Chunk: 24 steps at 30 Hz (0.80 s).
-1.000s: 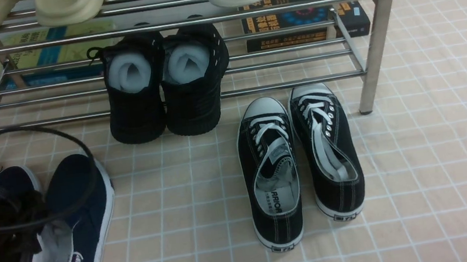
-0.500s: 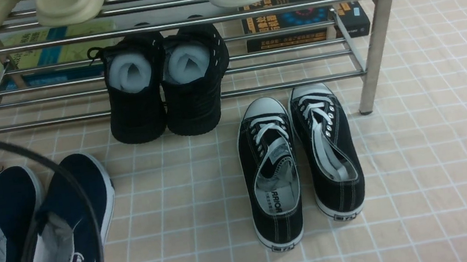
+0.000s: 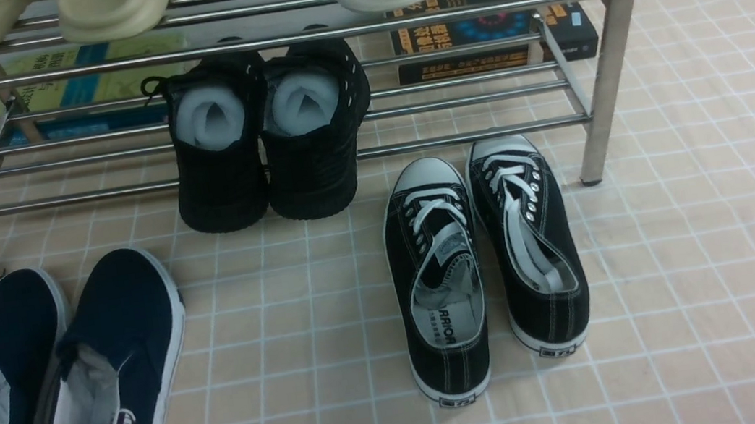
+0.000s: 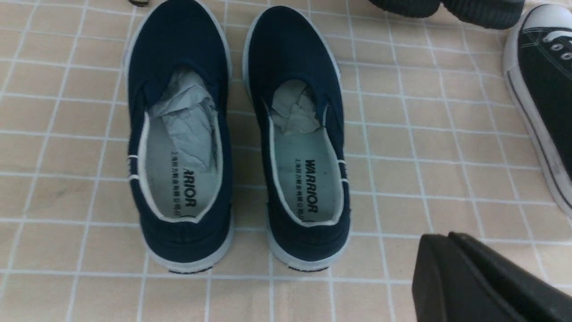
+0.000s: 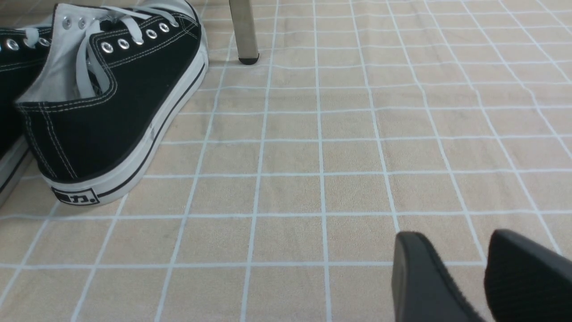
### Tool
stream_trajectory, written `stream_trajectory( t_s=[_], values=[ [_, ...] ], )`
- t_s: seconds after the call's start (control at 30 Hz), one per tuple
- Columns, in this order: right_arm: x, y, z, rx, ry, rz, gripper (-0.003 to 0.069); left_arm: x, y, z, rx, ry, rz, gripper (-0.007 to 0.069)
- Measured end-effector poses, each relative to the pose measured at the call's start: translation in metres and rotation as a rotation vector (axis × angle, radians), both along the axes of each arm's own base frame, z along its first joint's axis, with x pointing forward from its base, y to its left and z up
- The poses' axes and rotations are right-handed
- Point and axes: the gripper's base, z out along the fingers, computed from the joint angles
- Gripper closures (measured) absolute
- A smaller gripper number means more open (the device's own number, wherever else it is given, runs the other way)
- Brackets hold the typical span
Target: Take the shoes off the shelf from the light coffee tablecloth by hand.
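Well, the left gripper [image 4: 487, 281] showed only as a dark wedge at the corner of its wrist view, its two pads lying flat against each other, closed on nothing. Just beyond it sat the shoes [image 4: 237, 134], the navy pair, side by side and not quite touching on the light coffee tablecloth [image 4: 402, 179], heels toward the jaws and toes pointing away, so their long axes ran straight out from the gripper. In the front view the shoes [image 3: 71, 376] lay off the shelf [image 3: 609, 57], toes toward its near left leg, far over on the left side. The right gripper [image 5: 480, 277] had its fingers slightly apart, holding nothing, over bare cloth beside the black lace-up sneakers [image 3: 483, 264]. By my reading the left arm was plainly the nearer one, and the pair already looked delivered.
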Motion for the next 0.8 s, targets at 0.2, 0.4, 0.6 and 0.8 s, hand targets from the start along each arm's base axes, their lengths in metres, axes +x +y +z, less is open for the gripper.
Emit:
stream_trajectory(
  t_s=[0.2, 0.4, 0.6, 0.8],
  values=[
    [0.000, 0.000, 0.000, 0.000, 0.000, 0.000, 0.0420, 0.005, 0.004, 0.008, 0.040, -0.109, 0.031, 0.0610],
    [0.000, 0.000, 0.000, 0.000, 0.000, 0.000, 0.0420, 0.008, 0.005, 0.013, 0.045, -0.173, 0.042, 0.0603],
    [0.000, 0.000, 0.000, 0.000, 0.000, 0.000, 0.0420, 0.021, 0.008, -0.017, 0.033, -0.182, 0.067, 0.0602],
    [0.000, 0.000, 0.000, 0.000, 0.000, 0.001, 0.0420, 0.017, 0.015, -0.078, 0.015, -0.207, 0.164, 0.0593]
  ],
)
